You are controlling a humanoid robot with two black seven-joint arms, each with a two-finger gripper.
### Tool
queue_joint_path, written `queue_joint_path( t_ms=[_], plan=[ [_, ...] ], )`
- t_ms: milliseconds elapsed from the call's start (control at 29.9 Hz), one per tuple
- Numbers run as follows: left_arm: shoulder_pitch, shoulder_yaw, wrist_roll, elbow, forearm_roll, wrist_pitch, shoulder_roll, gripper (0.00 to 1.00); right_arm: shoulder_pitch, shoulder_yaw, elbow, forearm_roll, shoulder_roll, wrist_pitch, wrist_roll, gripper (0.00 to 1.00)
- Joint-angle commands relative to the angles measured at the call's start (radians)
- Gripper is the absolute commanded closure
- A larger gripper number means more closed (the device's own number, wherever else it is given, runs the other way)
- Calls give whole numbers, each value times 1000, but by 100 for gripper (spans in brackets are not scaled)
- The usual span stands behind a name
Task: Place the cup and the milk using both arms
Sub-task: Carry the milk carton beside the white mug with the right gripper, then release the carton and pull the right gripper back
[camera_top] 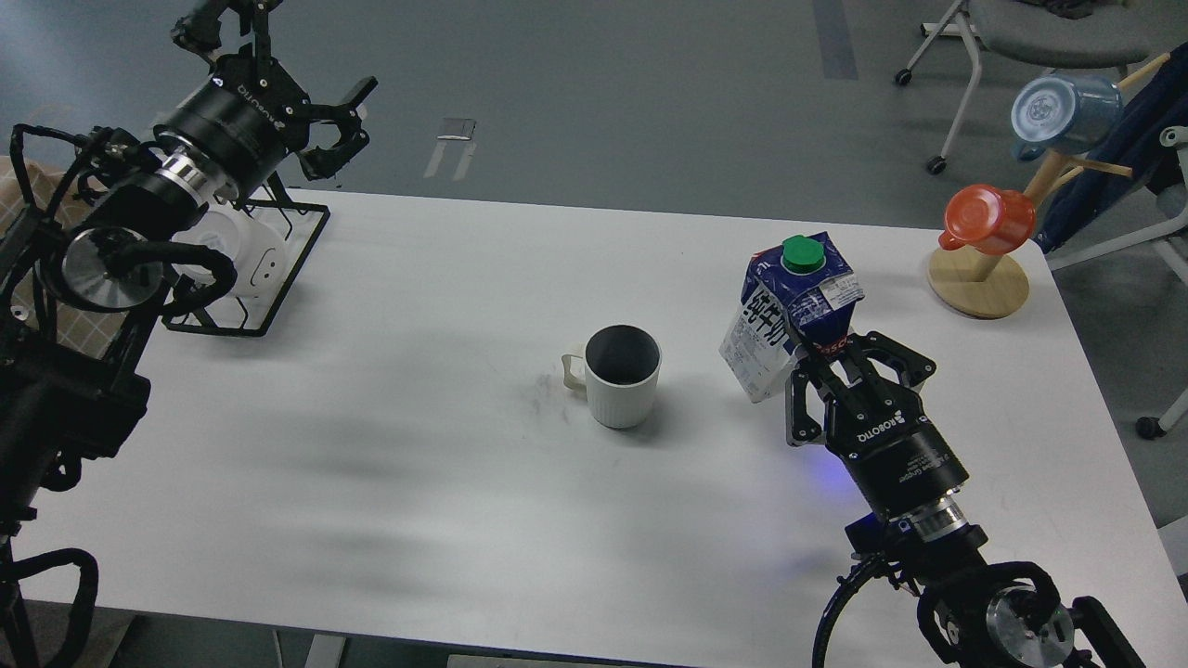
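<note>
The cup (pixel 622 378), off-white and ribbed with a dark inside and its small handle to the left, stands upright at the table's middle. My right gripper (pixel 821 357) is shut on the milk (pixel 787 311), a blue and white carton with a green cap, and holds it tilted above the table just right of the cup. My left gripper (pixel 316 111) is open and empty, raised above the table's far left corner over the black wire rack (pixel 278 278).
A smooth white mug (pixel 243 255) sits in the rack, partly behind my left arm. A wooden mug tree (pixel 979 278) at the far right holds an orange cup (pixel 988 218) and a blue cup (pixel 1063 111). A chair stands beyond the table.
</note>
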Motion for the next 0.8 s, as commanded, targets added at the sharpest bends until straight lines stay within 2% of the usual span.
queue_joint_path(
  t_ms=[0, 167, 602, 635, 702, 736, 769],
  plan=[
    [9, 1, 0, 0, 1, 1, -1, 2, 40, -37, -91, 0, 0, 0, -1, 92],
    [18, 5, 0, 0, 12, 0, -15, 2, 77, -91, -165, 5, 0, 0, -1, 90],
    [29, 7, 0, 0, 14, 3, -20, 2, 83, -146, -160, 14, 0, 0, -1, 86],
    [35, 7, 0, 0, 14, 1, -20, 2, 83, -148, -160, 14, 0, 0, -1, 83],
    [41, 7, 0, 0, 12, 1, -20, 2, 86, -149, -163, 14, 0, 0, -1, 61],
    [42, 6, 0, 0, 12, 0, -20, 2, 94, -145, -165, 14, 0, 0, -1, 38],
    [44, 5, 0, 0, 12, 0, -20, 2, 96, -143, -165, 16, 0, 0, 0, 28]
  ],
)
